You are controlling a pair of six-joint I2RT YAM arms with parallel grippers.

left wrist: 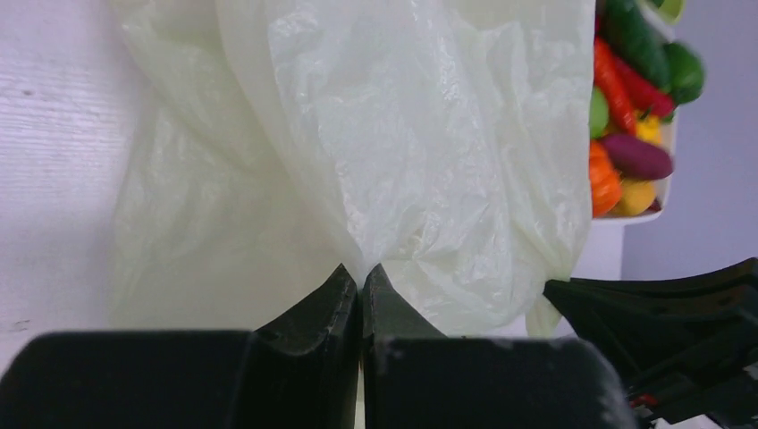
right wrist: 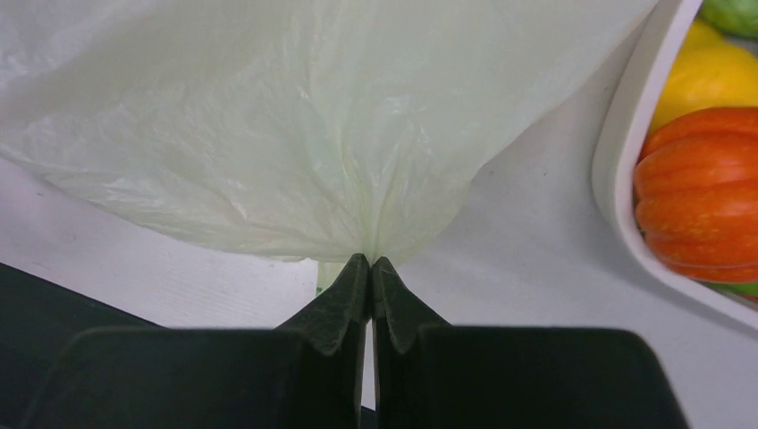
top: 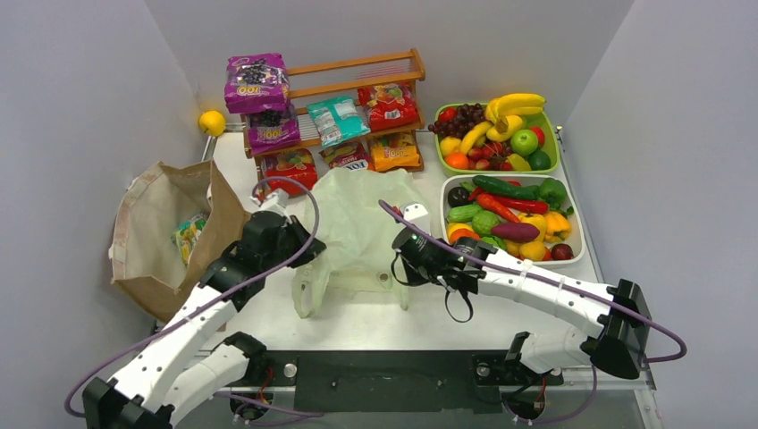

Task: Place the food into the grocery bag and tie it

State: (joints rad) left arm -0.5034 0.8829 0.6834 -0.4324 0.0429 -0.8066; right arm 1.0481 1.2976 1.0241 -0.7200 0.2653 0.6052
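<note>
Both my left jaws and my right jaws are clenched on pinches of the grocery bag [top: 357, 223], whose thin film gathers into pleats right at my tips. The bag is held up off the surface between my jaws, just left of the vegetable tray [top: 582, 234], and I see no food inside it. The toy vegetables [top: 509, 214] sit in that tray and the snack packets [top: 340, 121] are on a rack behind and left of it.

My worry is the film. If my two arms pull apart unevenly, it could stretch, tear, or slide out of one pinch. If I have caught both layers together, lifting would not open the mouth at all. My right arm is close to the tray's rim, so a careless swing could knock it.

I cannot make out the bag's mouth. Nor can I tell whether I hold a handle or plain wall, or one layer or two. My own arms hide the bag's side edges from above.
</note>
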